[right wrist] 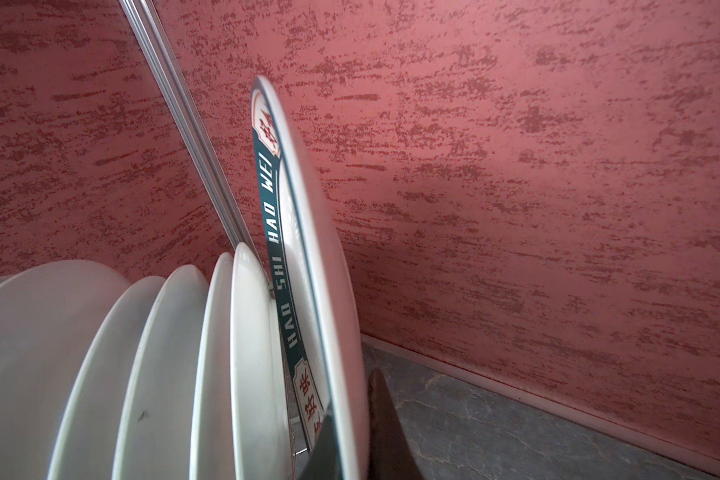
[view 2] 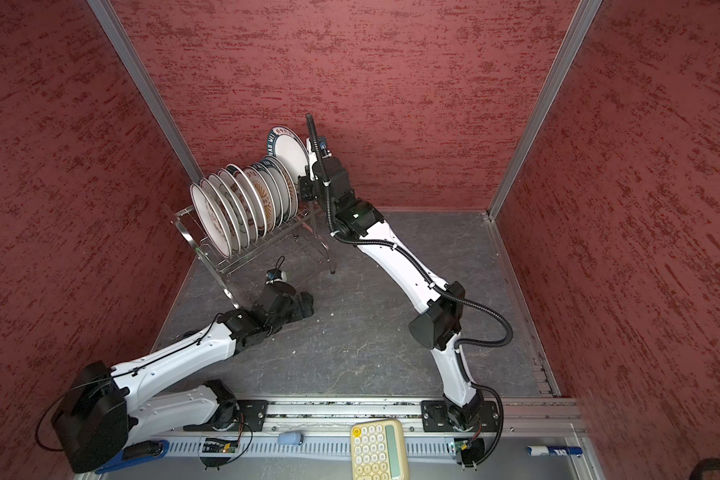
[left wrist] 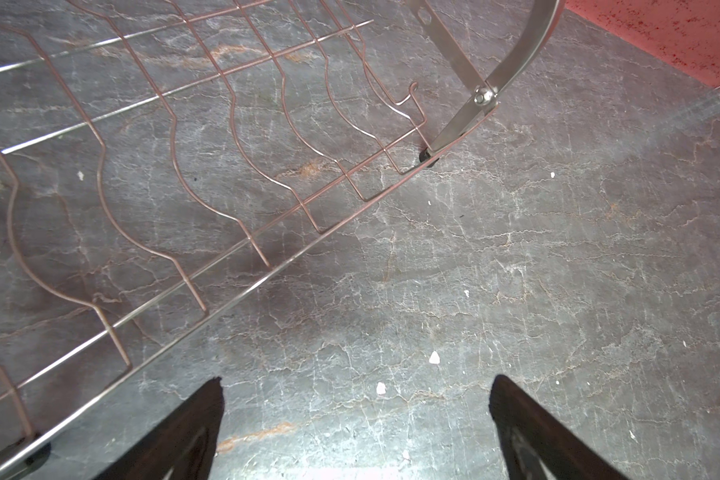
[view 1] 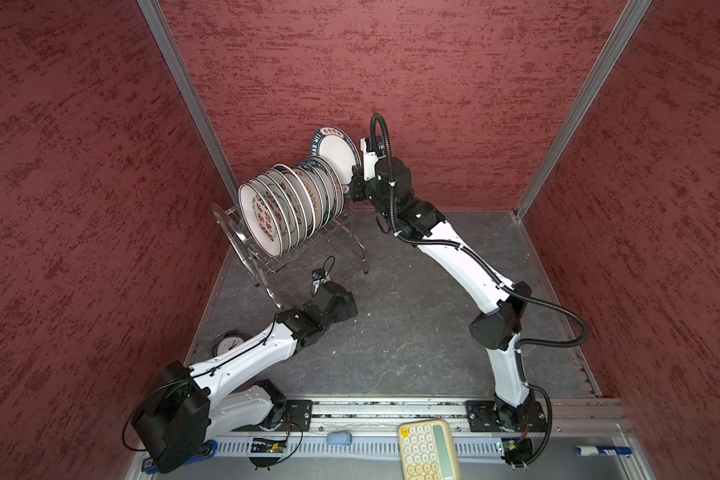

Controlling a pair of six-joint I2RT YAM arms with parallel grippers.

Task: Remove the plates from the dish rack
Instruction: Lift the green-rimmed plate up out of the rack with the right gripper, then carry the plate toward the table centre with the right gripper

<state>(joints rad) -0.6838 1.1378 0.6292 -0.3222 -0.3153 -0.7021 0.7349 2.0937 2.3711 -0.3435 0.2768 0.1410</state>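
Observation:
Several white plates (view 1: pixel 285 205) (view 2: pixel 242 203) stand on edge in the upper tier of the steel wire dish rack (view 1: pixel 242 249) (view 2: pixel 182 232), at the back left in both top views. One teal-rimmed plate (view 1: pixel 336 153) (view 2: pixel 290 153) (right wrist: pixel 308 249) is raised above the rack's right end. My right gripper (view 1: pixel 352 179) (view 2: pixel 304 183) (right wrist: pixel 352 397) is shut on its lower rim, one finger on each face. Low over the table in front of the rack, my left gripper (view 1: pixel 347 306) (view 2: pixel 306 301) (left wrist: pixel 358 381) is open with nothing between its fingers. The rack's lower tier (left wrist: pixel 225 166) holds nothing.
Red walls close in the back and both sides. A small dark-rimmed alarm clock (view 1: pixel 227 344) lies by the left wall, partly under my left arm. A yellow calculator (view 1: pixel 429 451) (view 2: pixel 377 451) and a marker (view 1: pixel 603 450) lie on the front rail. White crumbs (left wrist: pixel 434 357) dot the grey table.

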